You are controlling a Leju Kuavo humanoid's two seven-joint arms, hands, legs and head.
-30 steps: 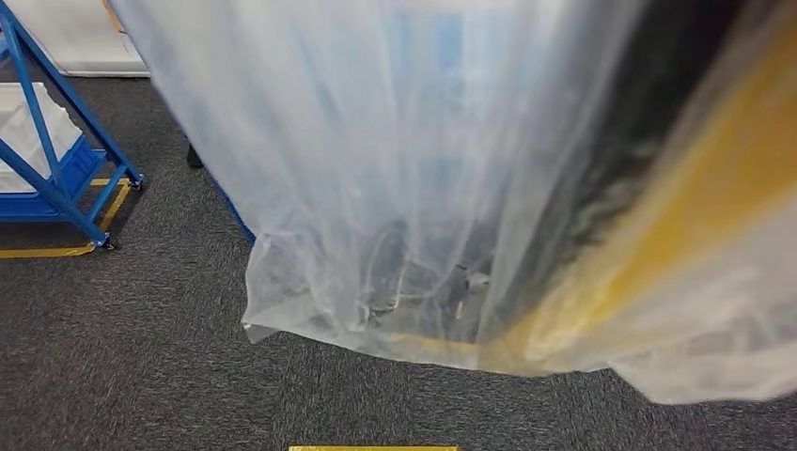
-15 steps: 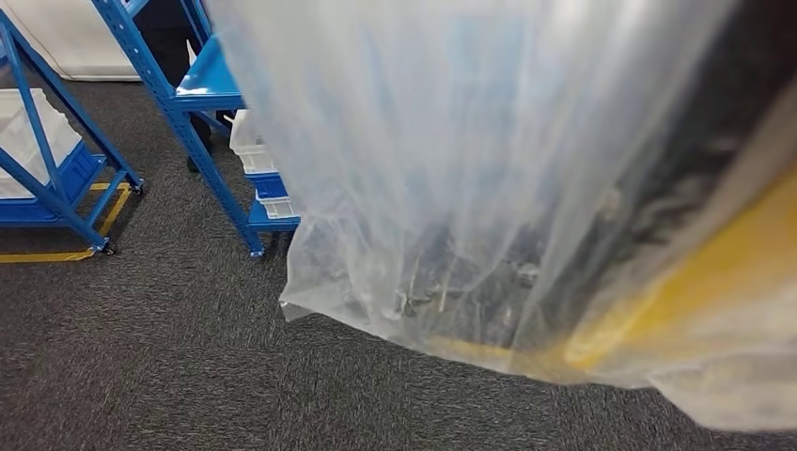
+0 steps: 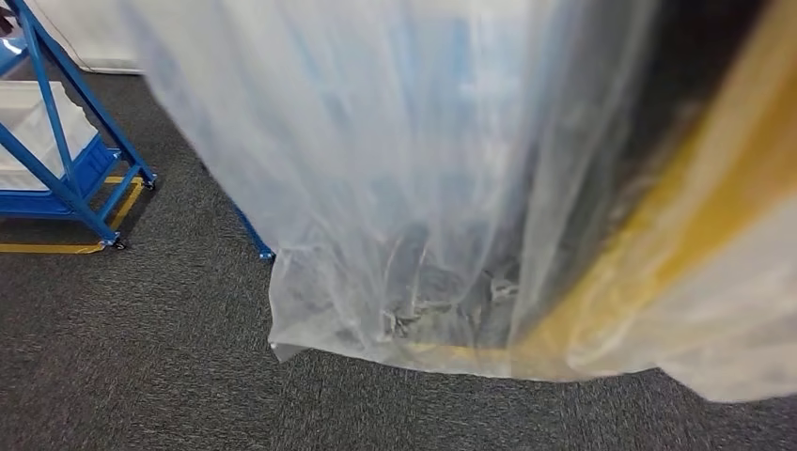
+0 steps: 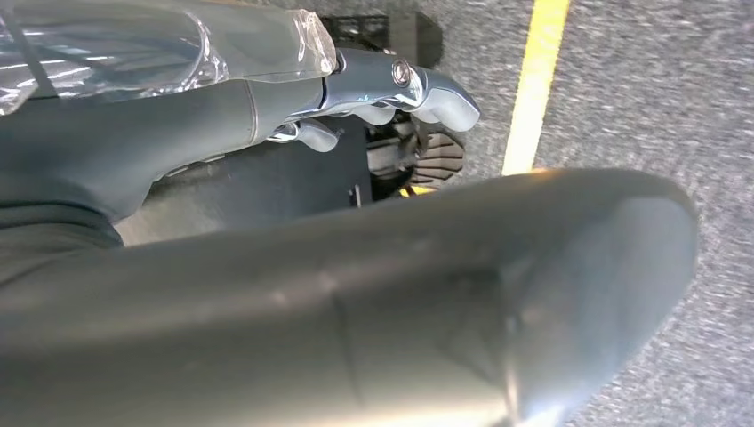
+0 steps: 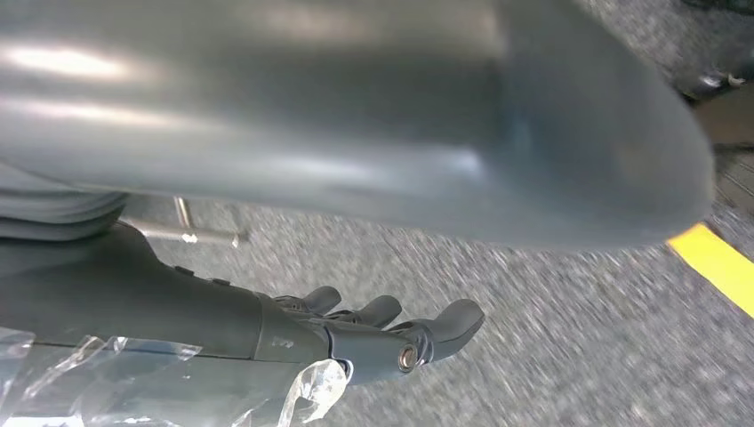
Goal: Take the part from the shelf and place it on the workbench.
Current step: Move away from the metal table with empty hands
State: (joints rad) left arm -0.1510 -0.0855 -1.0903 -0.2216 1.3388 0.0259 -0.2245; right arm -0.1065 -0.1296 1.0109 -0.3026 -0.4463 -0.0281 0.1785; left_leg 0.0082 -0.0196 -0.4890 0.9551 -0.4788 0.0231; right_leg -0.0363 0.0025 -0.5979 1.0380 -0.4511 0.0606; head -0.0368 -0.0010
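Note:
The part [image 3: 451, 188], a large piece wrapped in clear plastic with a dark body and a yellow band [image 3: 724, 178], hangs close in front of the head view and hides both arms there. In the left wrist view my left hand [image 4: 373, 89] hangs open with its fingers free over the floor, the thumb [image 4: 400, 302] spread away. My right hand [image 5: 356, 338] shows the same in the right wrist view: fingers free above the carpet, the thumb apart. Nothing sits between thumb and fingers of either hand; grey carpet shows there.
A blue shelf frame [image 3: 56, 160] with white bins [image 3: 28, 122] stands at the left on grey carpet. A second blue leg [image 3: 254, 235] peeks out beside the wrap. Yellow floor tape [image 3: 47, 249] runs under the frame; yellow lines [image 4: 533, 80] [image 5: 720, 267] cross the carpet below each hand.
The whole view swings: half a second ago a second blue shelf with white bins showed left of the part; now the wrap covers it again. The wrap still hangs in front.

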